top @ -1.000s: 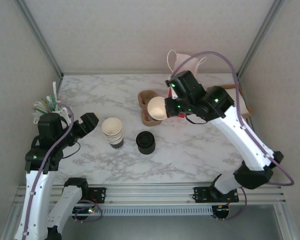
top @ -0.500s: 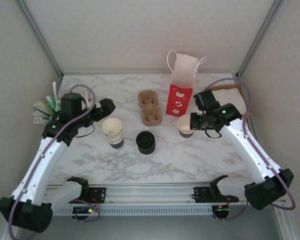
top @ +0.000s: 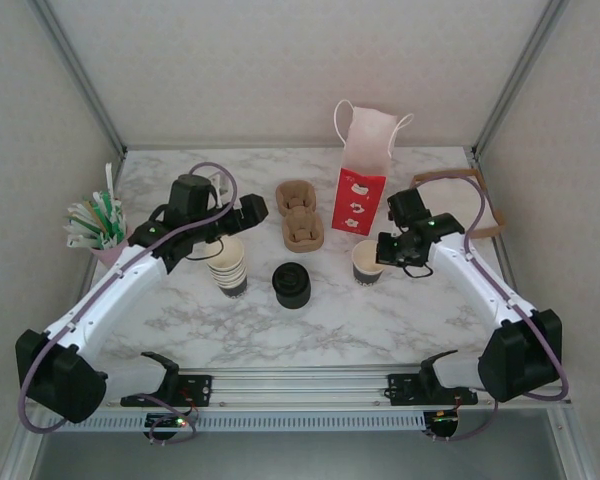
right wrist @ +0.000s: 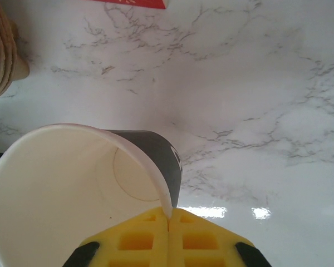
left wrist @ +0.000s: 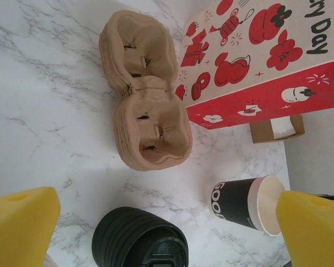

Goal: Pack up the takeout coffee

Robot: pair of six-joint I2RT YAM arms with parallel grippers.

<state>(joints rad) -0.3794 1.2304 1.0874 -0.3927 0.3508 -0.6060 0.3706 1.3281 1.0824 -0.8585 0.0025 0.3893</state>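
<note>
Lowering of the coffee cup [top: 367, 262] is the latest change. One second ago it hung tilted in the air beside the pulp carrier [top: 300, 215]. It is now held upright just above the table [top: 420, 310], right of frame centre and just below the red gift bag [top: 360, 195]. The cup has no lid and its cream interior is open to view. Judgement: the lid must be fitted before the cup can go into the carrier.

The right gripper [top: 385, 250] reaches in from the right, forearm low over the table. In the right wrist view its yellow pads [right wrist: 139, 239] are pressed together on the near rim and wall of the cup.

The left arm has swung in from the left edge of the frame. The left gripper [top: 248, 210] now hovers above the cup stack [top: 226, 265], pointing toward the carrier. Its fingers are spread wide and hold nothing. The lid stack [top: 292, 285] sits untouched at lower centre, between the two grippers.
</note>
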